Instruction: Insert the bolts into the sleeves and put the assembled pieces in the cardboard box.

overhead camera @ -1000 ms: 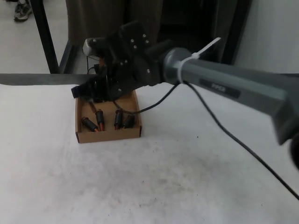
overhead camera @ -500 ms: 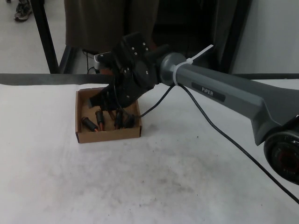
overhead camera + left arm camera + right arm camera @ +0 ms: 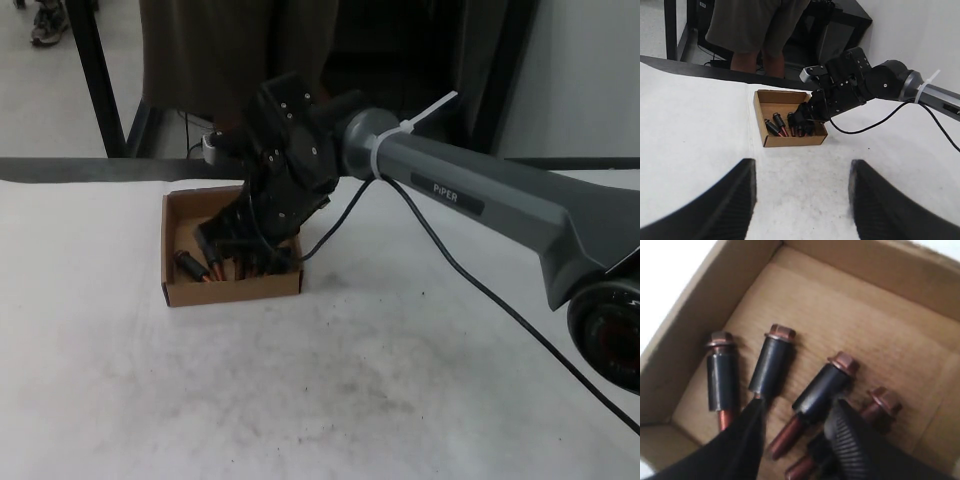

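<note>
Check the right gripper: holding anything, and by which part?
Cannot tell: the right gripper straddles an assembled piece in the cardboard box; contact unclear.

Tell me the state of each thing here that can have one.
cardboard box: open-topped, holding assembled pieces.
assembled pieces: lying flat in the box.
right gripper: open, inside the box, over the pieces.
left gripper: open, empty, above the bench.
</note>
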`<state>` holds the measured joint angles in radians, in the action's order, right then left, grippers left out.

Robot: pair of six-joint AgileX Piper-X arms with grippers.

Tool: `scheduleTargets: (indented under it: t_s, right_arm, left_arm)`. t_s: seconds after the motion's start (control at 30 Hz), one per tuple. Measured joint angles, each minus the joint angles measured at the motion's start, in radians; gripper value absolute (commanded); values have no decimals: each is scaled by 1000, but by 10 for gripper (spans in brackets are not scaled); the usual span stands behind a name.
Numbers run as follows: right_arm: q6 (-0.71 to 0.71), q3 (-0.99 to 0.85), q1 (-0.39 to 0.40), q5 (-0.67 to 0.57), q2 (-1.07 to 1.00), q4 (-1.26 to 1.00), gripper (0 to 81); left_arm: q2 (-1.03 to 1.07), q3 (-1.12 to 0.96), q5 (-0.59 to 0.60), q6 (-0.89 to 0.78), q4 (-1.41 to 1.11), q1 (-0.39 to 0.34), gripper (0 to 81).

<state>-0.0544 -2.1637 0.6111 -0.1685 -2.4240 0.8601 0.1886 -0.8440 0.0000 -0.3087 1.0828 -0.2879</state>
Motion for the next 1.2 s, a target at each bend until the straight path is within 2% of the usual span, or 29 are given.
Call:
scheduleTargets:
  t_s: [0.37, 0.5, 0.7, 0.8, 0.87, 0.9, 1.13, 1.2]
  right_arm:
    - [40, 2, 9, 36, 190, 257, 384]
    - [84, 86, 18, 81, 334, 374, 384]
    - [93, 438, 36, 134, 645, 385, 384]
    - [39, 751, 62, 148, 869, 302, 384]
    - [-13, 902, 83, 148, 1015, 253, 384]
    - [-19, 915, 85, 148, 1030, 246, 384]
    - [-268, 1307, 176, 148, 1521, 90, 384]
    - [-371, 1437, 210, 158, 1687, 70, 384]
  left_arm:
    - [0, 40, 0, 0, 69, 0, 519]
    - [0, 113, 26, -3, 57, 0, 519]
    - [2, 288, 169, -101, -85, 0, 519]
    - [4, 399, 212, -131, -172, 0, 519]
    - [6, 444, 233, -133, -195, 0, 519]
    - [7, 469, 250, -133, -207, 0, 519]
    - [8, 602, 386, -150, -426, 0, 516]
    - [8, 640, 404, -178, -443, 0, 489]
